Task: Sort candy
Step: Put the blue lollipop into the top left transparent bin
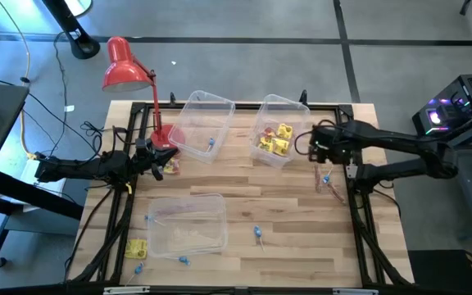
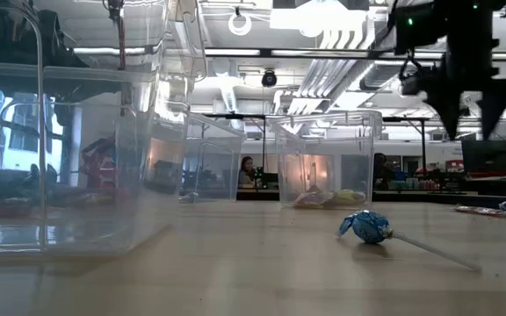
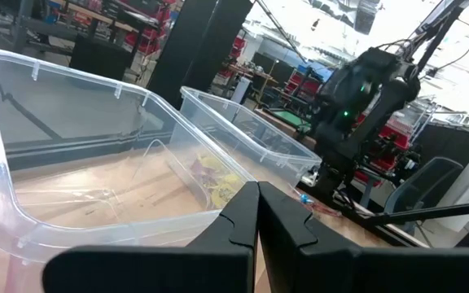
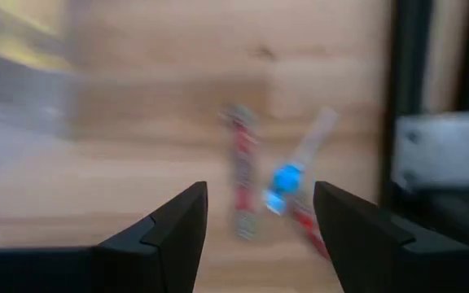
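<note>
Yellow packets (image 1: 274,141) lie in the far right clear bin (image 1: 289,106). One blue piece (image 1: 211,143) lies in the far left bin (image 1: 206,102). Red-pink sticks (image 1: 332,188) and a blue piece (image 1: 326,179) lie on the table by its right edge. My right gripper (image 1: 321,152) hangs open above them; its wrist view looks down on the blue piece (image 4: 283,179) and the sticks (image 4: 242,167). In the low view it (image 2: 469,112) points down. My left gripper (image 3: 257,213) is shut beside the far left bin, near the lamp's base (image 1: 159,161).
A third clear bin (image 1: 211,198) stands near the front left. Around it on the wood lie a yellow packet (image 1: 135,247) and blue pieces (image 1: 184,260), (image 1: 258,233). The red desk lamp (image 1: 125,67) stands at the far left corner. A dark frame (image 1: 365,238) rims the table.
</note>
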`<act>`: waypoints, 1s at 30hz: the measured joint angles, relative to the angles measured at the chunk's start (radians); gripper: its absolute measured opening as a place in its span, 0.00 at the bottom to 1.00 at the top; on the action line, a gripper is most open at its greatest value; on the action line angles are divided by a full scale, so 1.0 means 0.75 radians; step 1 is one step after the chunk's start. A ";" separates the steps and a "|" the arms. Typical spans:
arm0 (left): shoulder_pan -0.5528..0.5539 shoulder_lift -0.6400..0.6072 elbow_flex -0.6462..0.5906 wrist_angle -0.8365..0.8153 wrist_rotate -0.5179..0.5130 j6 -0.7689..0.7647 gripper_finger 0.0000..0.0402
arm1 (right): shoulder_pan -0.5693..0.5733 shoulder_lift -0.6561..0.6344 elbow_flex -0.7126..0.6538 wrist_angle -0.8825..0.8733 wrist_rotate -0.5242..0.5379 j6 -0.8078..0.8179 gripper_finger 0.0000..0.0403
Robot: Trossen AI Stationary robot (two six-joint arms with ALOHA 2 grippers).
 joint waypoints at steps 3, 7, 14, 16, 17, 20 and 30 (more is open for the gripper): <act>0.000 0.000 0.000 0.000 0.000 0.000 0.00 | 0.000 0.029 -0.092 0.027 -0.081 0.047 0.55; 0.000 0.000 0.000 0.000 0.000 0.000 0.00 | 0.001 0.091 -0.223 0.223 -0.134 0.004 0.55; 0.000 0.000 0.000 -0.001 0.000 0.000 0.00 | -0.001 0.253 -0.280 0.293 -0.106 -0.155 0.55; 0.000 0.000 0.000 -0.001 0.000 0.000 0.00 | 0.000 0.297 -0.297 0.306 -0.156 -0.128 0.55; 0.000 0.000 0.000 -0.001 0.000 0.000 0.00 | 0.000 0.315 -0.309 0.331 -0.179 -0.122 0.55; 0.000 0.000 0.000 -0.001 0.000 0.000 0.00 | 0.000 0.356 -0.342 0.414 -0.203 -0.118 0.55; 0.000 0.000 0.001 -0.001 0.000 0.000 0.00 | 0.002 0.375 -0.306 0.561 -0.132 -0.286 0.55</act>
